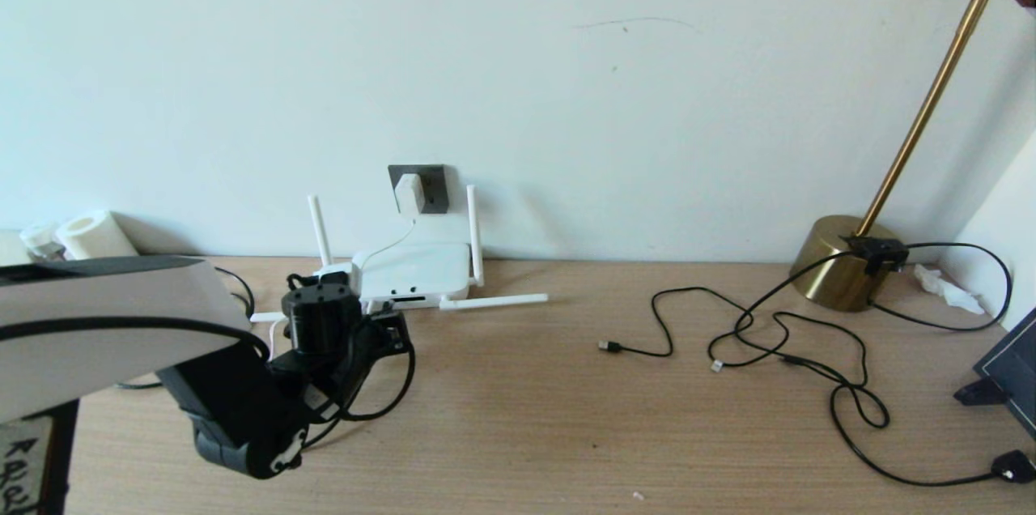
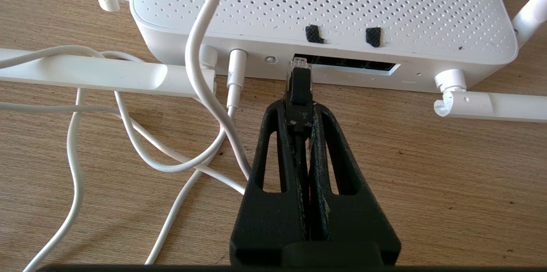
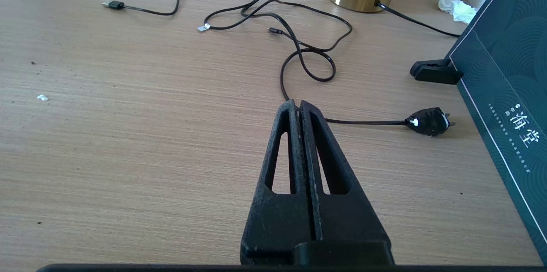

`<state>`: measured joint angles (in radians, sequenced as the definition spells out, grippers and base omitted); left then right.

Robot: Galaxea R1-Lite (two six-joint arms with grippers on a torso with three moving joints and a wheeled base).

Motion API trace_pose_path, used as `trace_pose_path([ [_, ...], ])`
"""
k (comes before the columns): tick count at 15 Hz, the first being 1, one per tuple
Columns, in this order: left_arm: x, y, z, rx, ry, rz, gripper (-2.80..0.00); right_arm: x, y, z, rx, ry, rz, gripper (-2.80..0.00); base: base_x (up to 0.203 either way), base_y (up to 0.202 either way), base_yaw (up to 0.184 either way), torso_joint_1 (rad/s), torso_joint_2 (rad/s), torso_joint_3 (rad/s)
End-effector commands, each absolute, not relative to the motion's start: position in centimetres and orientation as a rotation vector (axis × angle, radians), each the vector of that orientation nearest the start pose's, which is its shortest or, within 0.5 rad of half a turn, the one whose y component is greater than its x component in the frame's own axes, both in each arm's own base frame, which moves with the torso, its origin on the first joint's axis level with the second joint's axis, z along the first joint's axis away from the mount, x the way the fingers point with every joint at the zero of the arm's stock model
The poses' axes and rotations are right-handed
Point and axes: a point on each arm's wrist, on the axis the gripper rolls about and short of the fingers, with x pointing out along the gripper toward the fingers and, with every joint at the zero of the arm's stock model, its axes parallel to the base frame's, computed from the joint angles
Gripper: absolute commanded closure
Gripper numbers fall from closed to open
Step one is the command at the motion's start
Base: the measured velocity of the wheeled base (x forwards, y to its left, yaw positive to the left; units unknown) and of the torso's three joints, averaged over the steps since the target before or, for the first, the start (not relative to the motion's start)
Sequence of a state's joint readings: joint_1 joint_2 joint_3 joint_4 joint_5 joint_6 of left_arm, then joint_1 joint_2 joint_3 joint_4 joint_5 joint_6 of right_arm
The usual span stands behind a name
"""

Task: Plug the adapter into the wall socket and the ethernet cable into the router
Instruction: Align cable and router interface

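The ethernet cable [image 2: 300, 88] is pinched in the left gripper [image 2: 299, 107], jaws closed tight on the black boot of the plug, with the clear tip poking out in front; that tip sits right at the left end of the dark port slot on the router [image 2: 324, 11], touching or just about touching the edge, can't tell if it's actually in; the router lies flat on the wooden surface [image 1: 518, 418] up against the wall, two antennas standing up and two folded down along the surface; a thin white cord is already plugged into the router's near edge next to the port slot and loops around loosely beside the gripper; the adapter [image 1: 409, 193] is sitting in the wall socket [image 1: 433, 179] just above the router, its white cord dropping down toward it; in the head view the left arm reaches in from the left and covers the router's near left corner; the right gripper [image 3: 300, 107] hangs high over bare surface well off to the right, jaws pressed together with nothing in them; past it there's a tangle of thin black cords [image 3: 273, 19] with small plugs, a brass lamp base [image 1: 842, 260], a crumpled bit of tissue and a dark green box [image 3: 508, 92] leaning at the right edge.
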<state>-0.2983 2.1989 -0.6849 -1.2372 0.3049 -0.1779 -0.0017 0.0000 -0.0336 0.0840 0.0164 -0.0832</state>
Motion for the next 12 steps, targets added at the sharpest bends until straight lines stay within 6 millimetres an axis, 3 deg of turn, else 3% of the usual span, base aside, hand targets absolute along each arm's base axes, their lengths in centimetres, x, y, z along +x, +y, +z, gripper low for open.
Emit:
trace_pose_path([
  [1, 34.53, -9.94, 4.76, -0.098, 0.250, 0.030, 0.00, -2.55, 0.04, 7.62, -0.084, 0.051, 0.018, 0.00, 0.000, 0.000, 0.000, 0.000, 0.00, 0.000],
  [12, 34.80, -10.19, 5.07, -0.101, 0.234, 0.025, 0.00, -2.55, 0.04, 7.62, -0.084, 0.051, 0.018, 0.00, 0.000, 0.000, 0.000, 0.000, 0.00, 0.000],
])
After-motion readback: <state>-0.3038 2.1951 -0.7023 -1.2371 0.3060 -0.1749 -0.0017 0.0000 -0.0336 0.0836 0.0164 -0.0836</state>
